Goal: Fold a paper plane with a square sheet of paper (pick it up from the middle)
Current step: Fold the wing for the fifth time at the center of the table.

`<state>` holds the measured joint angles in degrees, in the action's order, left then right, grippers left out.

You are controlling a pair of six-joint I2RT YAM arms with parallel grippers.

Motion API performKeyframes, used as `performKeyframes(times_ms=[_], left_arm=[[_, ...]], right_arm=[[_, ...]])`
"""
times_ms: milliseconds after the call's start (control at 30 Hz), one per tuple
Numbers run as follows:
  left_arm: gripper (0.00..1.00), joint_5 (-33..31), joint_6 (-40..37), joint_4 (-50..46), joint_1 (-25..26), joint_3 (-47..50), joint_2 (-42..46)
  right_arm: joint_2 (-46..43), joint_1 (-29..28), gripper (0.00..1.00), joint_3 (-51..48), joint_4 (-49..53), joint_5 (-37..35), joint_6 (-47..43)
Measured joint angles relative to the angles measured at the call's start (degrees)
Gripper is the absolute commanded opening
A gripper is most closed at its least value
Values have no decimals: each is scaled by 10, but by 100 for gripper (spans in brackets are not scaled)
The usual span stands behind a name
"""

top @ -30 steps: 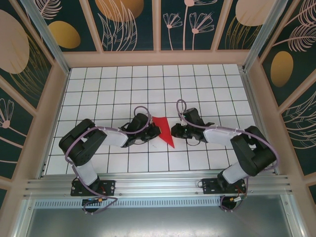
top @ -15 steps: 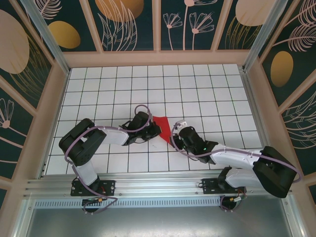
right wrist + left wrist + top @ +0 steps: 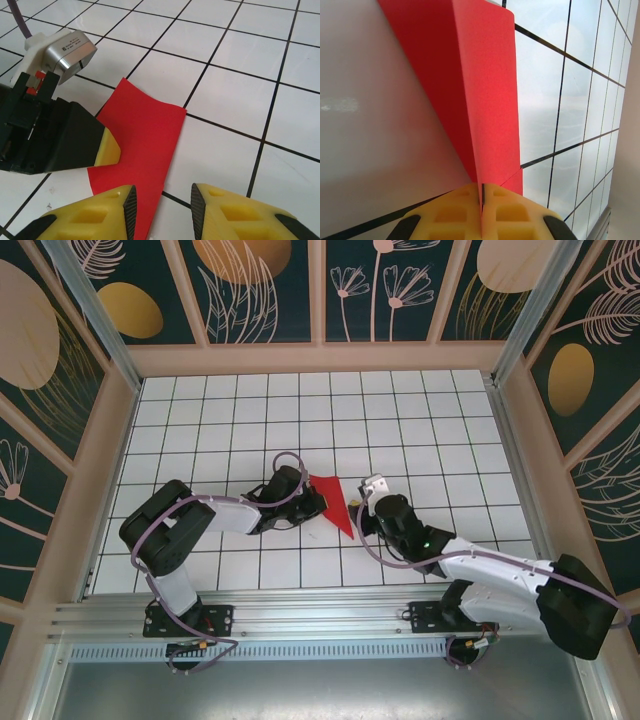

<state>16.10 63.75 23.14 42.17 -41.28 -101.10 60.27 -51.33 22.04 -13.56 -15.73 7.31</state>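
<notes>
- Paper: a folded red wedge lying flat mid-table. Its broad end is far and its point is toward the arm bases. It sits between the two claws.
- Left claw: closed on the wedge's left side. The wrist view shows red paper nipped in the seam between the yellow pads.
- Right claw: open and holding nothing. It is poised at the wedge's right edge, with one finger above red paper and the other above bare table.
- Risk, left: the hold looks like a small bite at the edge. A pull or twist from this arm could tear the sheet or drag it off its crease.
- Risk, middle: the paper is thin and pinned at one side. A push from the right would likely buckle it.
- Risk, right: closing from this stance would catch only air.
- Risk, both: the claws stand near each other, so a careless reach could bring them into contact.
</notes>
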Motion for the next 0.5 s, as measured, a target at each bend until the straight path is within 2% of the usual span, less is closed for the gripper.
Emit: performKeyframes(times_ms=[200,500], left_arm=[[0,0,0,0,0,0,0],[0,0,0,-3,0,0,0]], right_arm=[[11,-6,38,-17,-35,12,-13],[79,-77,36,-23,-76,-5,-76]])
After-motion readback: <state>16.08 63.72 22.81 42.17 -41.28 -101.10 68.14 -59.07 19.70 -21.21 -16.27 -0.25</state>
